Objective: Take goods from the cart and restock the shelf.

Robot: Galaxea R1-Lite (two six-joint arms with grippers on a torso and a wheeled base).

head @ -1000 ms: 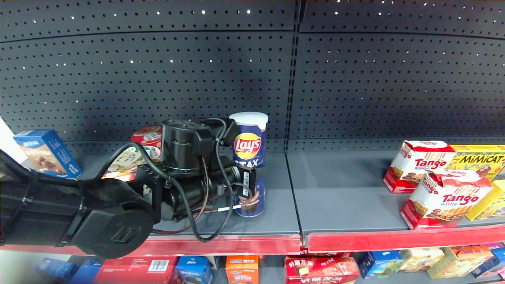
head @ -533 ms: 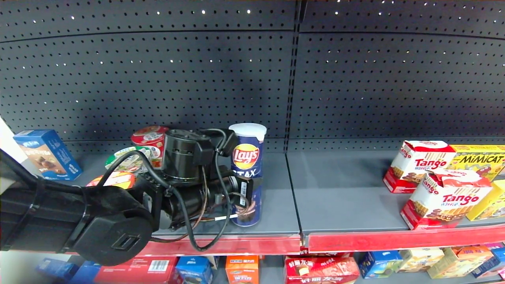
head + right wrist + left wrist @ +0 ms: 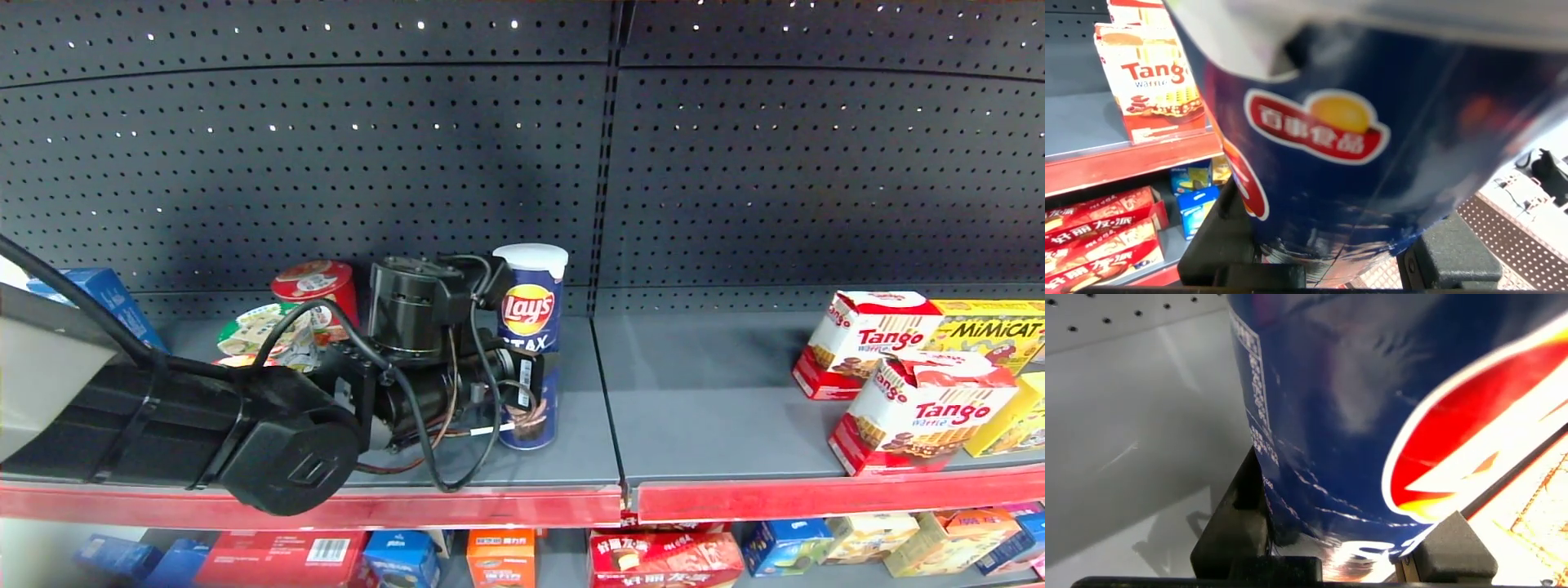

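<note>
A tall blue chips can point(image 3: 531, 314) with a white lid stands upright on the grey shelf point(image 3: 702, 400), just left of the shelf's middle divider. My left gripper point(image 3: 529, 394) is shut on its lower half, coming in from the left. In the left wrist view the can point(image 3: 1355, 416) sits between the two black fingers point(image 3: 1237, 510), with my left gripper point(image 3: 1346, 549) clamped on it. My right gripper point(image 3: 1335, 255) is shut on a second blue chips can point(image 3: 1355, 163), held off the shelf's front.
A red cup point(image 3: 314, 286), a green-lidded bowl point(image 3: 261, 331) and a blue box point(image 3: 110, 298) sit left of the can. Red wafer boxes point(image 3: 922, 416) and yellow boxes point(image 3: 992, 331) fill the right end. Bare shelf lies between. A lower shelf holds several boxes point(image 3: 661, 559).
My left arm has carried the blue can a little to the right and farther back on the shelf. The goods on the shelf have stayed put.
</note>
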